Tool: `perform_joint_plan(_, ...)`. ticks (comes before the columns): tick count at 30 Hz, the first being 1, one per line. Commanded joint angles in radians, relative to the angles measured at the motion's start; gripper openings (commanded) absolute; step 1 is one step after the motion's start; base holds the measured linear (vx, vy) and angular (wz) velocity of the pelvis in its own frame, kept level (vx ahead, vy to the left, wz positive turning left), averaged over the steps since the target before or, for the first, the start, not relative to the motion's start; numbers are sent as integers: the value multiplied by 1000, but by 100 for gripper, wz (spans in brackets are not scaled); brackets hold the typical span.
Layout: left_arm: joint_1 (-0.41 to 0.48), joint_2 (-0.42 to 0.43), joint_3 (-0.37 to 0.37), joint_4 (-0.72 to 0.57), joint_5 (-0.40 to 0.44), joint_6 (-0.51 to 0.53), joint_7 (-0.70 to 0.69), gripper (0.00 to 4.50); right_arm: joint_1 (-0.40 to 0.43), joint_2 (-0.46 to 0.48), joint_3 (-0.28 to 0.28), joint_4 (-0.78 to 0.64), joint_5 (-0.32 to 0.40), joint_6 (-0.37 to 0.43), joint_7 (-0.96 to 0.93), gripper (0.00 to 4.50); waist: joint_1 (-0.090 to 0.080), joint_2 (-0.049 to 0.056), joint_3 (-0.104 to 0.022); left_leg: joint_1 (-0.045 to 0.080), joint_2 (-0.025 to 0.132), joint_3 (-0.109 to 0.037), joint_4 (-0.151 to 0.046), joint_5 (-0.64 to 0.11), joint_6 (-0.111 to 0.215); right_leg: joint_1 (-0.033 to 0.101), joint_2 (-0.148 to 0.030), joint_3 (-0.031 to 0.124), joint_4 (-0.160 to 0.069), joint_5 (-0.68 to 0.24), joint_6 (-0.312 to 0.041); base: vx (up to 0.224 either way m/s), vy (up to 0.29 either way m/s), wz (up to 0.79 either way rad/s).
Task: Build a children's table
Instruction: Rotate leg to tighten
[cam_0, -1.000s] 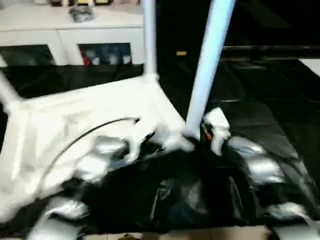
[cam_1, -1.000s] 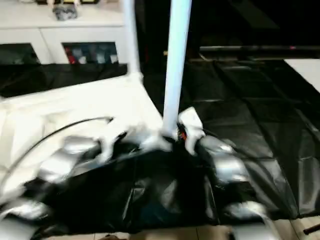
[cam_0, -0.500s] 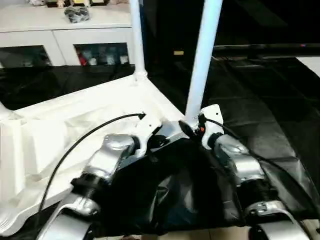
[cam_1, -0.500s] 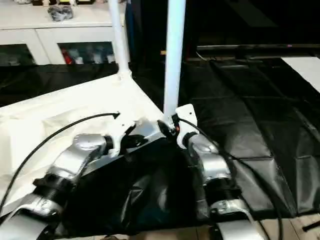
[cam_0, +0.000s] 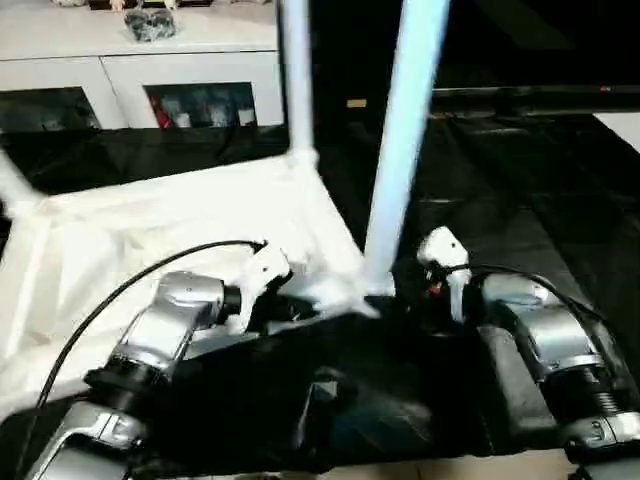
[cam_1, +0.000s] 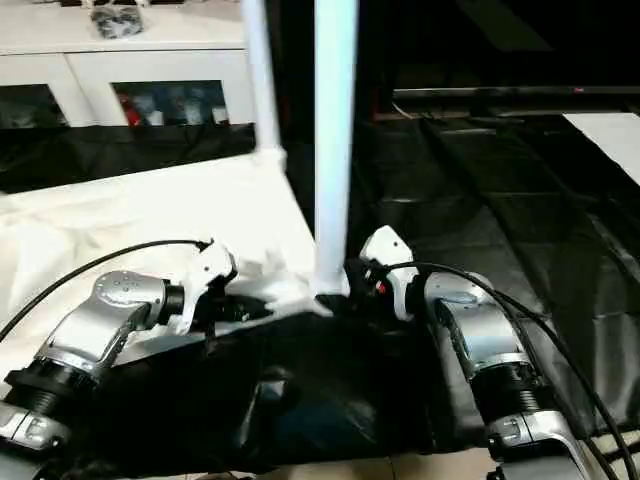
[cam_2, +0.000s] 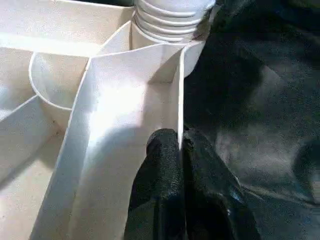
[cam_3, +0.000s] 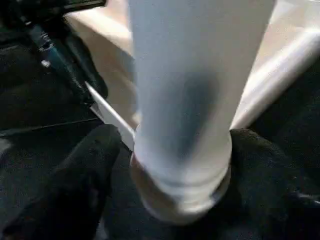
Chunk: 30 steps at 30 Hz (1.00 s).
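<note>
The children's table lies upside down: its white tabletop (cam_0: 150, 230) rests ribbed side up on black cloth. Three white legs stand upright in corner sockets: a near one (cam_0: 400, 150), a far one (cam_0: 296, 80) and one at the left edge (cam_0: 12, 185). My left gripper (cam_2: 180, 142) is shut on the tabletop's thin rim wall beside the near leg's socket (cam_2: 170, 20). My right gripper (cam_3: 177, 165) is open, with one finger on each side of the near leg's base (cam_1: 330, 285), close to it.
A white cabinet (cam_0: 150, 70) with glass doors stands behind the black-draped table (cam_0: 520, 180). A black cable (cam_0: 150, 275) arcs over the tabletop from my left forearm. The front edge of the cloth and a strip of floor lie just below my arms.
The camera has hardly shifted. My right gripper, tight against the near leg's base before, now sits slightly back from it to the right. My left gripper keeps hold of the rim.
</note>
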Motion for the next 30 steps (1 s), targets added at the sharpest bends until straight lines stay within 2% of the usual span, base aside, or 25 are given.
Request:
perform_joint_plan(1, -10, -8, -17, -37, -26, -10, -23, 0, 7, 13, 66, -39, 12, 5, 70, 337, 5, -13, -63, 32, 84, -40, -71, -151, 68, 30, -98, 50, -75, -106, -258, 0, 0, 0)
perform_joint_plan(2, -8, -5, -18, -42, -29, -6, -32, 0, 9, 13, 69, -44, 9, 7, 73, 316, 8, -13, -64, 33, 85, -40, -71, -149, 67, 30, -98, 50, -73, -99, -258, 0, 0, 0)
perform_joint_plan(8, -3, -3, -21, -52, -31, -3, -38, 0, 20, 12, 89, -59, 2, 13, 84, 273, 20, -14, -64, 35, 84, -40, -71, -148, 57, 29, -99, 51, -73, -98, -252, 0, 0, 0)
perform_joint_plan(12, 1, -12, -20, -53, -25, -6, -17, 0, 40, 10, 99, -79, 1, 18, 90, 265, 20, -15, -66, 33, 83, -40, -69, -131, 64, 31, -99, 50, -70, -74, -252, 0, 0, 0)
perform_joint_plan(16, -7, -41, -7, -36, -10, -7, 46, 0, 59, 24, 95, -85, 1, 22, 61, 263, 23, -16, -65, 35, 85, -40, -70, -140, 62, 29, -100, 51, -74, -92, -247, 0, 0, 0)
perform_joint_plan(18, -40, -112, 25, 14, 12, -4, 192, 0, 54, 106, 46, -22, -25, 1, -123, 263, 21, -15, -60, 37, 85, -38, -73, -162, 49, 24, -99, 53, -78, -120, -248, 0, 0, 0)
perform_joint_plan(19, -40, -113, 26, 15, 13, -4, 193, 0, 54, 106, 46, -21, -25, 1, -125, 263, 19, -15, -59, 39, 84, -40, -75, -179, 40, 23, -100, 53, -82, -145, -248, 0, 0, 0)
perform_joint_plan(20, -57, -147, 32, 37, 29, -2, 260, 0, 36, 153, 18, 37, -52, 3, -258, 263, 15, -18, -57, 39, 81, -44, -78, -215, 19, 26, -103, 51, -88, -212, -238, 0, 0, 0)
perform_joint_plan(21, -60, -153, 33, 42, 32, -1, 273, 0, 32, 162, 13, 49, -58, 4, -285, 263, 8, -18, -53, 41, 81, -45, -82, -244, -2, 21, -105, 53, -94, -274, -225, 0, 0, 0)
perform_joint_plan(22, -69, -177, 36, 49, 37, 6, 308, 0, 18, 195, -7, 87, -65, 14, -365, 263, 7, -18, -53, 43, 79, -49, -82, -275, -18, 25, -107, 52, -99, -338, -203, 0, 0, 0)
perform_joint_plan(23, -78, -201, 41, 55, 38, 16, 343, 0, 2, 231, -34, 121, -62, 27, -446, 263, 4, -17, -54, 43, 81, -50, -84, -274, -24, 24, -109, 54, -99, -342, -198, 0, 0, 0)
perform_joint_plan(24, -87, -223, 48, 62, 37, 23, 371, 0, -12, 262, -57, 149, -58, 36, -512, 263, -6, -17, -48, 44, 78, -53, -89, -319, -41, 18, -105, 53, -105, -392, -183, 0, 0, 0)
perform_joint_plan(25, -96, -248, 56, 71, 32, 30, 398, 0, -30, 297, -80, 182, -56, 41, -588, 263, -9, -17, -51, 42, 77, -56, -89, -317, -46, 22, -107, 52, -103, -390, -178, 0, 0, 0)
perform_joint_plan(27, -104, -267, 59, 82, 32, 25, 420, 0, -44, 324, -93, 203, -60, 40, -641, 262, -16, -15, -52, 43, 76, -55, -90, -316, -47, 18, -106, 54, -105, -373, -176, 0, 0, 0)
perform_joint_plan(28, -112, -287, 61, 94, 37, 19, 440, 0, -56, 353, -89, 215, -71, 27, -663, 262, -15, -12, -54, 44, 76, -53, -88, -310, -42, 18, -107, 56, -106, -355, -177, 0, 0, 0)
perform_joint_plan(29, -112, -287, 61, 94, 37, 19, 440, 0, -56, 353, -89, 215, -71, 27, -663, 262, -17, -13, -54, 42, 76, -52, -88, -303, -40, 18, -106, 56, -106, -342, -178, 0, 0, 0)
perform_joint_plan(30, -117, -298, 61, 101, 42, 15, 450, 0, -63, 370, -81, 220, -84, 11, -673, 262, -15, -14, -56, 40, 76, -50, -87, -276, -23, 21, -106, 57, -104, -298, -180, 0, 0, 0)
